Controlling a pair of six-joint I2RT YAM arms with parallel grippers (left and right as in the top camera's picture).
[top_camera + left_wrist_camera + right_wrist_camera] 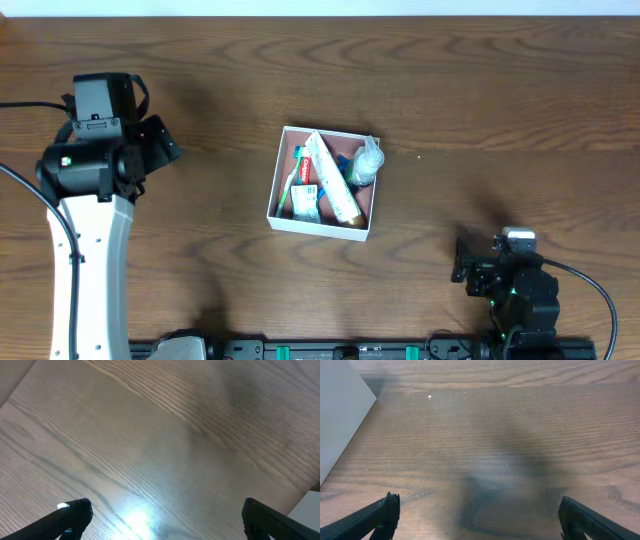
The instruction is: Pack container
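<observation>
The container [318,227] stands near the middle of the wooden table [480,90], slightly turned. Inside it lie a white toothpaste tube [330,178] with a red logo too small to read, a clear bottle [367,160] in the corner at 1 o'clock, and a small white and green box [306,203] at 7 o'clock. The table is dark brown with strong grain. The left gripper [167,520], at 9 o'clock from the container, has its 2 fingers spread wide and holds nothing. The right gripper [480,517], at 4 o'clock, is also spread wide and holds nothing.
</observation>
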